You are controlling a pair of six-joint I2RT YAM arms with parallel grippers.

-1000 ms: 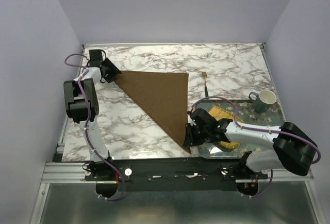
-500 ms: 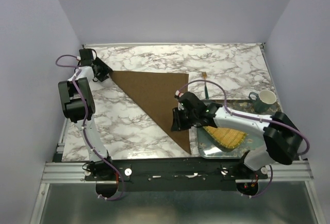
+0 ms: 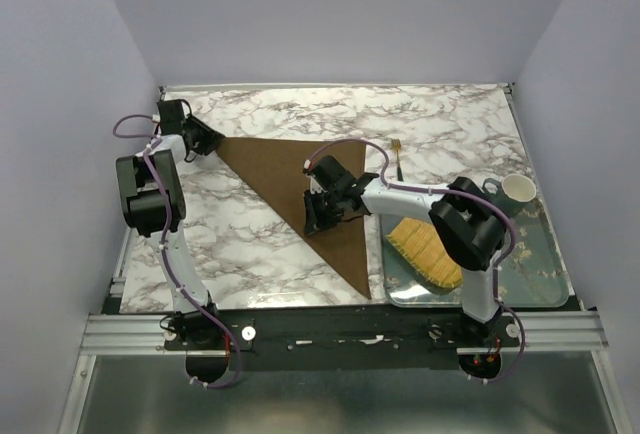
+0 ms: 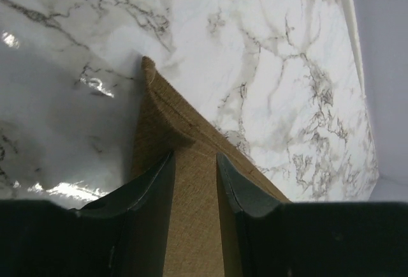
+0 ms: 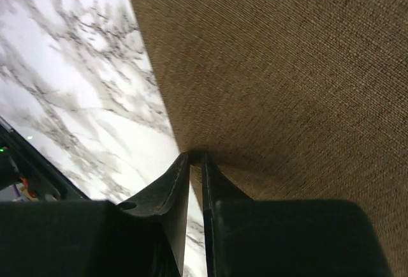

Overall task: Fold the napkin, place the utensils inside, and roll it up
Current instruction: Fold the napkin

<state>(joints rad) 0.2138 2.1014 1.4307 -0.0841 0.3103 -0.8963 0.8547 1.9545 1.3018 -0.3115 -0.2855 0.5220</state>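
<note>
Likely soft, light, floppy cloth: napkin (image 3: 300, 169) best taken at edges/corners. R gripper (image 5: 196, 156) nearly closed, nipping edge; L gripper (image 4: 195, 157) part-open astride corner, grip unclear.

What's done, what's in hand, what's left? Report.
Done: the napkin lies folded into a triangle. In hand: the right pincer nips its long edge; the left pincer straddles the far-left corner, jaws apart. Left: the fork lies on the table beside the napkin, not inside; no rolling yet.
</note>
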